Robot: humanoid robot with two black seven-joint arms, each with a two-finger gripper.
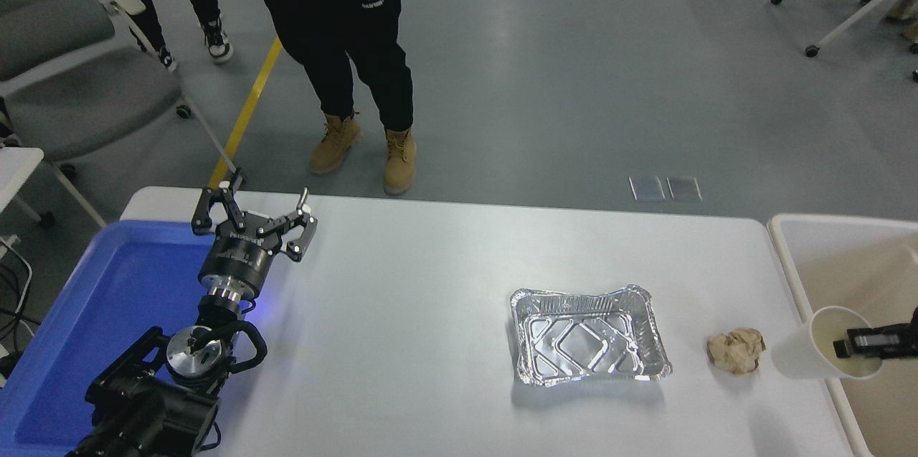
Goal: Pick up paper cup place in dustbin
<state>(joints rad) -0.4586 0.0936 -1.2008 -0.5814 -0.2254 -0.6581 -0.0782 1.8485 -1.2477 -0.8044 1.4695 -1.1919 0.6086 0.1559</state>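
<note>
right claw (853,346) apparently gripping paper cup (807,351), over dustbin (789,263) rim

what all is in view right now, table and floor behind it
white paper cup: 1, white, cream inside, lifted at the dustbin's left rim, tipped.
beige plastic dustbin: 1, right edge.
shiny foil tray: 1, silver, table centre-right.
crumpled tan paper ball: 1, between tray and cup.
blue plastic tray: 1, left.
white table: 1.
chairs: 2, a grey one upper left, another partly in view upper right.
people: 2, legs only, far side.
left gripper: black, open, parked left.
right gripper: black, gripping the cup's rim.
</note>
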